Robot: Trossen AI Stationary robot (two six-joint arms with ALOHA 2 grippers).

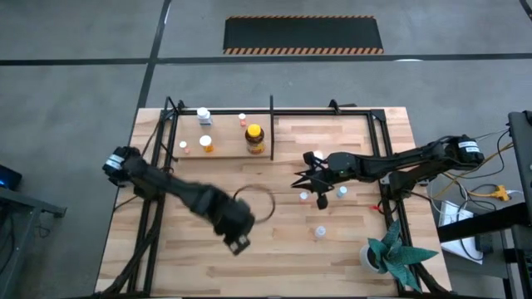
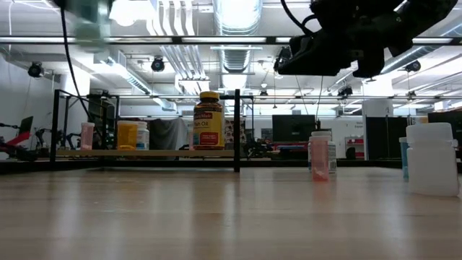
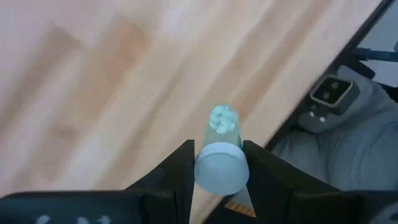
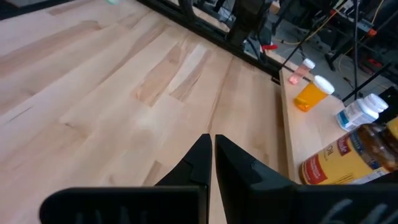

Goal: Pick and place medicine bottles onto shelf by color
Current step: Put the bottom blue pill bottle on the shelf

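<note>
My left gripper [image 1: 238,241] hangs over the table's near middle, shut on a pale blue medicine bottle [image 3: 221,149]. My right gripper [image 1: 306,174] is shut and empty [image 4: 212,146] above the table's middle, close to three small bottles [image 1: 322,201]. The black-framed shelf [image 1: 307,111] stands at the far edge. On its board stand the amber jar [image 1: 255,139], an orange bottle [image 1: 206,144], a white bottle [image 1: 204,116] and two tiny ones. Another small bottle [image 1: 320,232] stands on its base nearer the front. My left gripper pinches the pale blue bottle at its cap end [image 3: 217,177] between the two fingers [image 3: 180,168]. The bottle lies along the fingers with its base pointing away. It is lifted clear of the table.
A white pot with a green plant [image 1: 389,253] stands at the near right corner. A black cable hangs from the left arm. In the low view a pink bottle [image 2: 319,155] and a white bottle [image 2: 432,159] stand on the table at the right.
</note>
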